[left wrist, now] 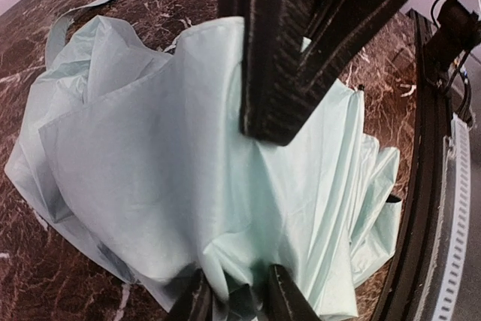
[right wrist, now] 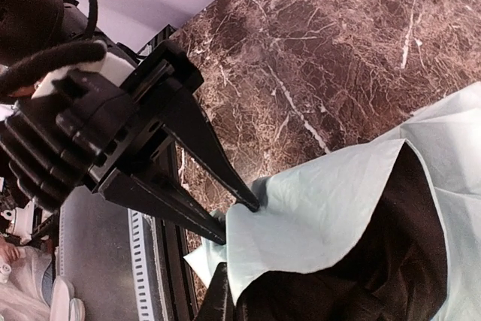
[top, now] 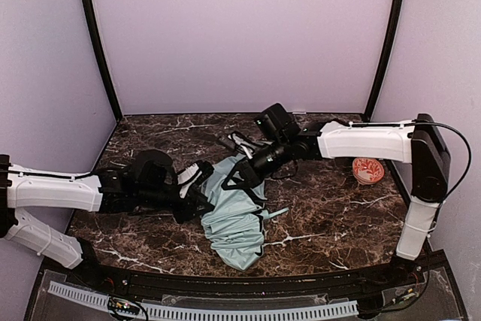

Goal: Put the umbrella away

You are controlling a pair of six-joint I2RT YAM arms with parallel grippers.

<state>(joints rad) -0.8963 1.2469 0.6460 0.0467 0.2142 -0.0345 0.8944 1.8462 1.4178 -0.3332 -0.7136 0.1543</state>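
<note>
Top external view showed the compact folding umbrella (top: 234,223), pale mint-green canopy with black underside, lying loosely collapsed on the dark brown, white-veined marble table (top: 323,216), between the two arms and nearer the front edge. The left gripper (top: 201,199) met its left side. Seen from the right wrist, its black fingers (right wrist: 197,137) stood partly apart in a narrow V, tips astride the canopy's folded edge without visibly pinching it. The right gripper (top: 248,174) was closed tight on the umbrella's upper end, fabric raised to show the black lining. A small orange-and-white patterned bowl (top: 367,170) sat well apart at the right.
</note>
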